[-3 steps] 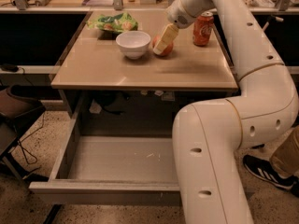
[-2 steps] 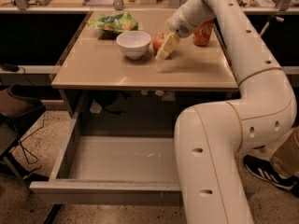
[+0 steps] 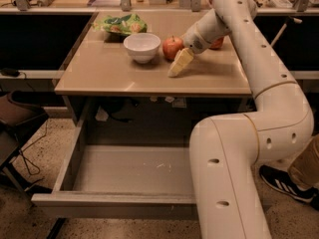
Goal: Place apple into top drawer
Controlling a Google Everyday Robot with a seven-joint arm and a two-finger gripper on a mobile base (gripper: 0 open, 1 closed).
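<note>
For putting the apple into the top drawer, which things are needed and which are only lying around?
Needed: apple on the table; top drawer, pulled open below it; gripper, low over the table next to the apple.

Lying around: white bowl; green bag; red can, partly hidden behind the arm.

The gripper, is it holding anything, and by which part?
Nothing, it seems. The gripper hangs low beside the apple, which sits on the table.
</note>
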